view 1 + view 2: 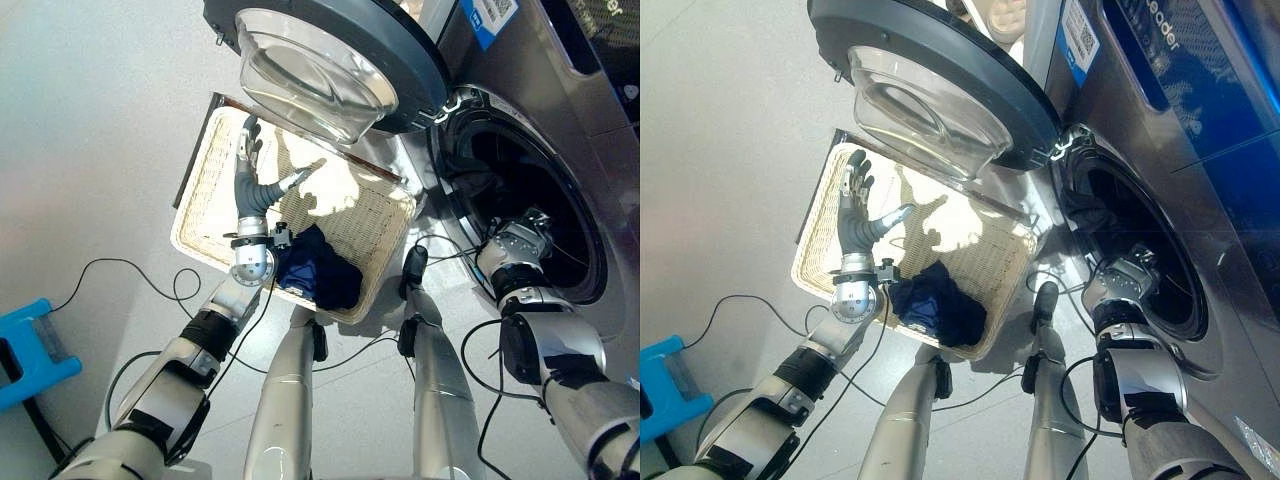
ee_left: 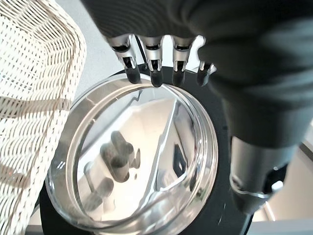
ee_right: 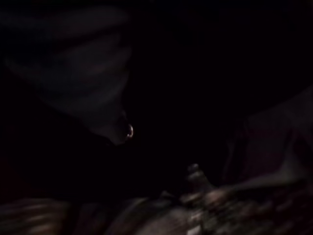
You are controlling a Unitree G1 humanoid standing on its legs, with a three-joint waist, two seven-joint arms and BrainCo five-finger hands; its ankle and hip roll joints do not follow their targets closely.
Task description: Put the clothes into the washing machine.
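A dark blue garment lies bunched in the near corner of the white wicker basket on the floor. My left hand is raised over the basket's middle, open, fingers straight and spread, holding nothing. In the left wrist view its fingertips point at the door's glass bowl. My right wrist reaches into the washing machine's drum; the hand itself is lost in the dark inside. Some dark cloth shows at the drum's mouth.
The washer's round door stands swung open above the basket's far edge. The machine's front fills the right side. A blue stool sits on the grey floor at the lower left.
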